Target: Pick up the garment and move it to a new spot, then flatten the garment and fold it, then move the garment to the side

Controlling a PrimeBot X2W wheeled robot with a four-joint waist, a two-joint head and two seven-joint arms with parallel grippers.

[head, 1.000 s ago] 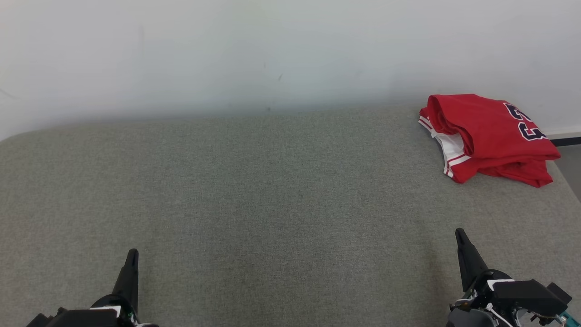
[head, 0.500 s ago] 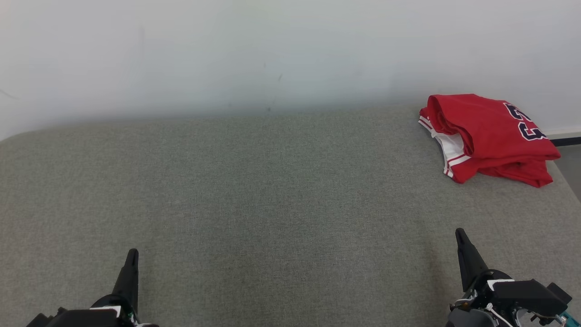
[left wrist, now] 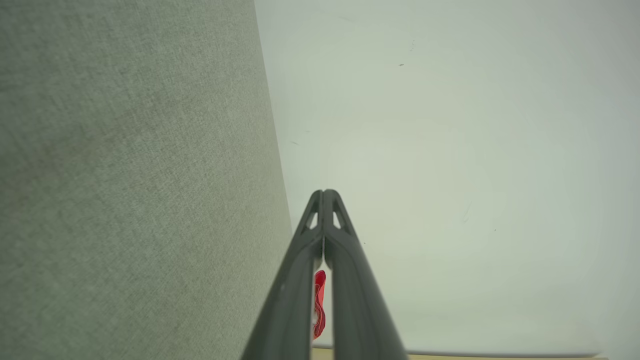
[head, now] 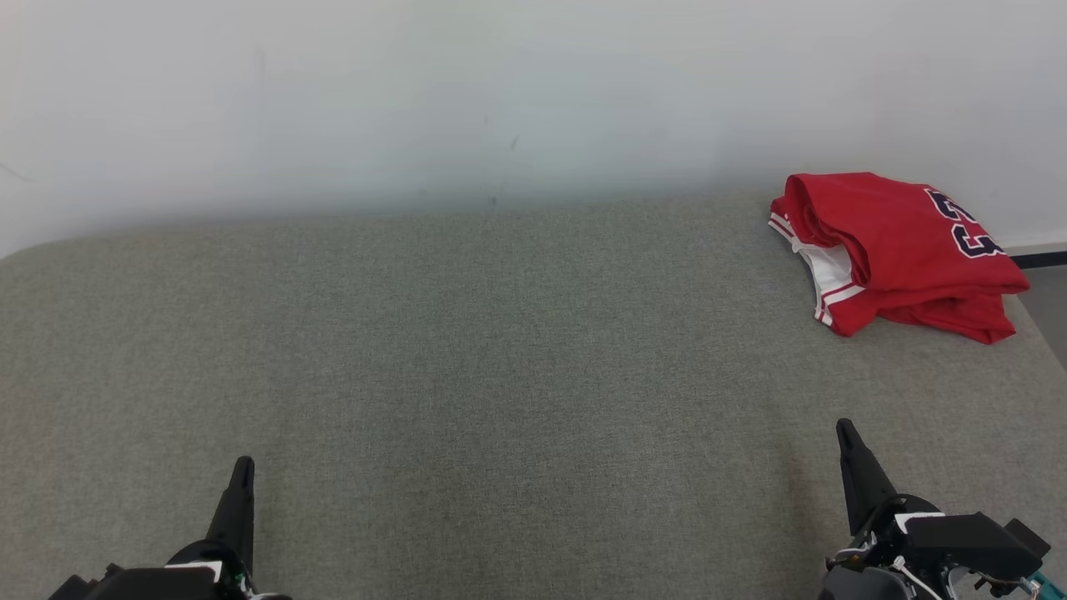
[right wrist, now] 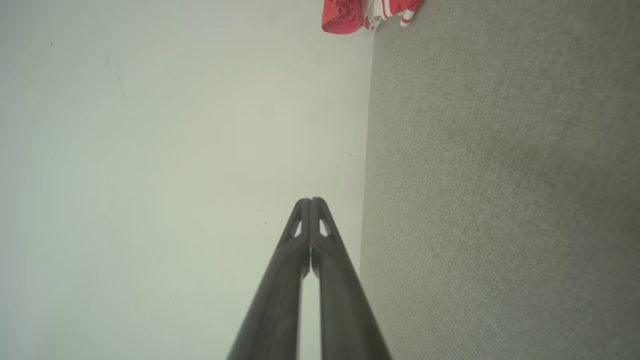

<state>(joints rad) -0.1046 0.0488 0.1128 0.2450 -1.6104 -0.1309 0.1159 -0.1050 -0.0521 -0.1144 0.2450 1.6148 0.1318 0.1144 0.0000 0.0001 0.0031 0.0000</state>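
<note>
"Three stages to verify: relocate, flatten and fold, set aside. Status of each?"

"All three judged complete. Garment (head: 896, 250): folded into a compact red bundle, layers stacked, white striped trim at its left edge, dark numerals on top. Location: far right corner of the grey fabric surface (head: 500, 350), close to the wall (head: 500, 100) (well apart from the middle of the surface, hence counted as set aside)."

"Pincer state, both arms?"

"Left gripper (head: 242, 465): fingers pressed tip to tip, holding nothing, parked at the near edge toward the left corner. Right gripper (head: 844, 429): likewise pinched together on nothing, at the near edge toward the right corner, well apart from the garment. Red glimpsed through the gap lower down the left pair in the left wrist view: the distant garment, not a grip."

"Remaining work?"

"None evident. Fold somewhat loose, with a lower layer jutting out at the near right of the bundle; re-square only if required. Otherwise treat as finished and leave both arms parked."
</note>
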